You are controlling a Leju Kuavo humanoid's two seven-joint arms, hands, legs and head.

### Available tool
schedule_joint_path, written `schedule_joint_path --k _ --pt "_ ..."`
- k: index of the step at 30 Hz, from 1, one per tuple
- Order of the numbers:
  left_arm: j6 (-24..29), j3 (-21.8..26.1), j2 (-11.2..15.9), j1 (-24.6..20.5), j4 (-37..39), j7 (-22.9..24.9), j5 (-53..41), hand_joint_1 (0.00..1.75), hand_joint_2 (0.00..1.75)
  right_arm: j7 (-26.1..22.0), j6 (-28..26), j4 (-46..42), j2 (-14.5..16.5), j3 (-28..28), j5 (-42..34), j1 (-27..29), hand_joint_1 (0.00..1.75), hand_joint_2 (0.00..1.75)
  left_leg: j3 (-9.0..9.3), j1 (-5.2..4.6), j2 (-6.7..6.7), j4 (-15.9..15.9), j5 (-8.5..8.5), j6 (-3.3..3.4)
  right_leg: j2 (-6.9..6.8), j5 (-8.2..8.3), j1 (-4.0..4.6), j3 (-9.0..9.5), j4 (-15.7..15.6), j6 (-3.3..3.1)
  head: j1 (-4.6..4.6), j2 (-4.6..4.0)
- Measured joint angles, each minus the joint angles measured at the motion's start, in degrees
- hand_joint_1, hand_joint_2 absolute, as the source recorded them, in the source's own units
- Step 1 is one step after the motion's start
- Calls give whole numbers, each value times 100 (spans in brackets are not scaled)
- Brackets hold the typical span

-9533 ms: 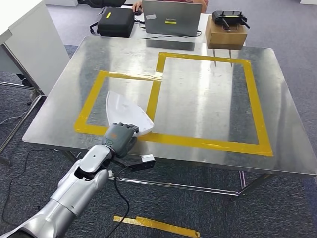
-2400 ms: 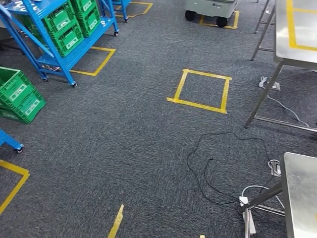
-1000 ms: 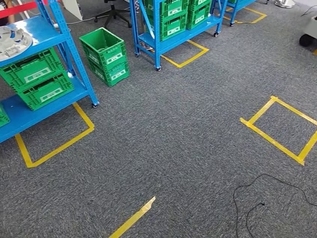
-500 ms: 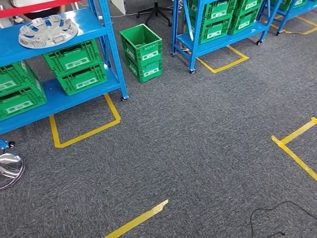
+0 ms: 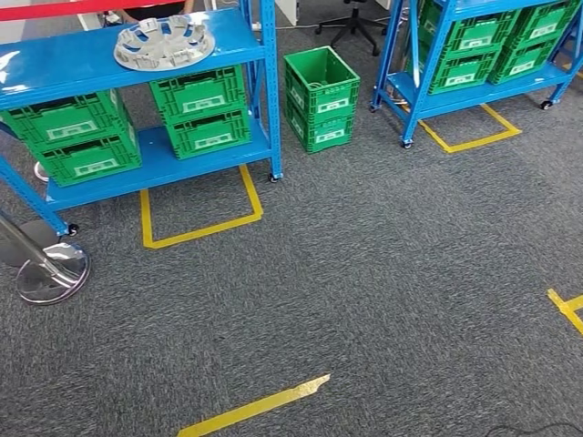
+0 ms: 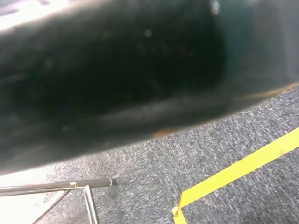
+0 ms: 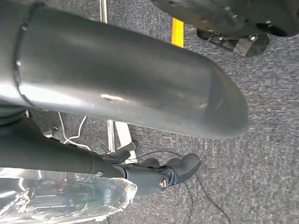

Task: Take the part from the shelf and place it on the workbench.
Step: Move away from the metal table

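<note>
1. Wheel-cover part (image 5: 164, 43), grey and round with spoke-like cutouts, lies flat on the top deck of the blue shelf (image 5: 82, 64), well apart from the robot across grey carpet.
2. Green crates (image 5: 199, 114) fill the deck below it; another green crate (image 5: 322, 96) stands on the floor just beside the shelf's corner post.
3. Right hand (image 7: 166, 175) shows in the right wrist view with dark fingers (image 7: 185, 164) loosely curled and nothing in them, hanging over the carpet; the left hand's state cannot be told.
4. Judged by its look, the part is probably light, stiff moulded plastic, broad and shallow, a little slick and liable to crack at thin ribs.
5. Best hold is likely the outer rim at the near edge, or through one cutout, lifting level off the deck.
</note>
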Motion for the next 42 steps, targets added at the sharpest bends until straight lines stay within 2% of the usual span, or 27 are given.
schedule_joint_path --k 1,2,4,5,6,7,8,9,10,11,12,13,15,16,17,19,20,21,22,23,25,26,28,31,38,42 --pt "2 0 -2 8 -1 1 0 0 0 -1 -2 0 0 1 0 -9 0 0 8 13 -60 -24 20 36 101 -67 -8 -7 68 29 10 0" --pt "3 -1 -4 5 -1 1 0 0 0 -2 -3 1 0 2 -1 -14 0 0 13 30 -122 -48 42 68 258 -198 -16 -80 257 53 29 0" --pt "5 -4 -11 -7 -1 1 -1 0 0 -2 -5 7 0 3 -2 -6 0 0 5 45 -255 -56 58 101 593 -576 -28 -444 987 74 70 0" --pt "4 -6 -13 -11 -1 1 0 0 0 -1 -4 13 0 3 -2 1 0 0 0 43 -331 -55 58 107 667 -712 -30 -649 1369 80 79 0" --pt "4 -8 -15 -9 -1 1 5 0 0 0 -4 19 0 2 -2 7 0 0 5 41 -410 -53 56 109 699 -743 -30 -797 1607 80 81 0" --pt "6 -9 -14 -6 -2 3 16 0 0 0 -3 24 -1 2 -1 8 0 0 15 39 -491 -52 52 108 713 -647 -29 -848 1624 76 82 0" --pt "9 -13 -14 -2 -2 13 38 0 0 -2 -2 28 -1 -1 -1 7 0 0 33 39 -575 -52 46 103 732 -444 -30 -794 1415 67 82 0" --pt "11 -22 -15 4 -5 32 72 0 0 -9 1 31 -2 -6 2 6 0 0 51 40 -660 -51 37 92 811 -183 -35 -658 1037 51 84 0" --pt "14 -37 -16 11 -12 58 109 0 0 -20 4 34 -2 -13 4 6 0 0 61 33 -739 -44 24 73 970 23 -42 -509 643 29 86 0" --pt "15 -59 -17 18 -27 87 148 0 0 -33 7 38 -2 -19 8 6 0 0 63 29 -814 -31 11 47 1111 156 -53 -384 318 9 85 0" --pt "15 -84 -17 31 -49 111 177 0 0 -44 12 42 -1 -24 15 6 0 0 48 30 -882 -23 4 16 1227 207 -57 -307 126 -11 87 0" --pt "15 -106 -17 43 -69 126 195 0 0 -50 16 47 -1 -26 22 3 0 0 26 36 -946 -18 5 -22 1268 190 -52 -271 68 -34 88 0" --pt "15 -133 -16 77 -98 145 216 0 0 -54 21 52 -2 -34 37 -12 0 0 -11 62 -1030 -15 13 -96 1136 199 -49 -230 39 -90 90 0" --pt "15 -139 -15 91 -108 152 225 0 0 -57 20 52 -2 -40 42 -20 0 0 -44 62 -943 48 -31 -130 1060 209 -55 -209 22 -125 76 0" --pt "16 -144 -15 99 -119 160 231 0 0 -61 20 53 -1 -46 44 -21 0 0 -122 57 -796 208 -134 -158 970 217 -63 -198 1 -156 51 0" --pt "17 -160 -14 91 -138 168 238 0 0 -68 22 58 2 -50 47 -12 0 0 -444 54 -442 846 -482 -206 776 204 -54 -196 -17 -200 5 0" --pt "17 -168 -14 84 -144 170 238 0 0 -70 22 63 1 -54 48 -7 0 0 -641 61 -359 1229 -641 -226 669 190 -45 -204 -16 -212 -5 0" --pt "17 -173 -13 83 -146 170 237 0 0 -78 18 69 1 -58 48 -9 0 0 -781 67 -320 1503 -715 -239 576 172 -38 -207 -15 -218 -2 0" --pt "17 -175 -13 88 -147 168 233 0 0 -93 5 77 0 -64 42 -18 0 0 -824 70 -301 1589 -680 -245 503 153 -33 -206 -15 -216 -2 0" --pt "17 -175 -13 95 -148 164 221 0 0 -111 -15 87 -1 -70 29 -34 0 0 -750 71 -293 1452 -543 -241 447 136 -30 -185 -15 -209 -2 0" --pt "17 -170 -11 106 -148 151 194 0 0 -144 -59 109 0 -75 -6 -77 0 0 -348 63 -265 713 -167 -192 389 110 -24 -142 -15 -182 -3 0" --pt "18 -168 -10 103 -148 143 181 0 0 -150 -72 119 0 -78 -22 -99 0 0 -160 54 -242 364 -49 -156 373 96 -12 -127 -8 -160 -2 0" --pt "19 -165 -13 89 -147 123 168 0 0 -154 -79 135 -1 -88 -40 -128 0 0 23 43 -207 11 25 -128 366 63 18 -117 15 -153 5 0" --pt "20 -159 -15 80 -146 105 144 0 0 -157 -79 156 0 -110 -49 -142 0 0 29 30 -200 -15 21 -130 380 70 21 -110 4 -172 7 0" --pt "31 -148 -13 65 -146 72 130 0 0 -156 -69 192 0 -135 -51 -145 0 0 27 18 -191 -13 3 -70 387 100 10 -85 -68 -99 7 0" --pt "50 -140 -11 63 -146 0 134 0 0 -154 -59 197 0 -137 -66 -143 0 0 28 16 -190 -11 -1 -62 387 99 8 -84 -73 -84 6 0"
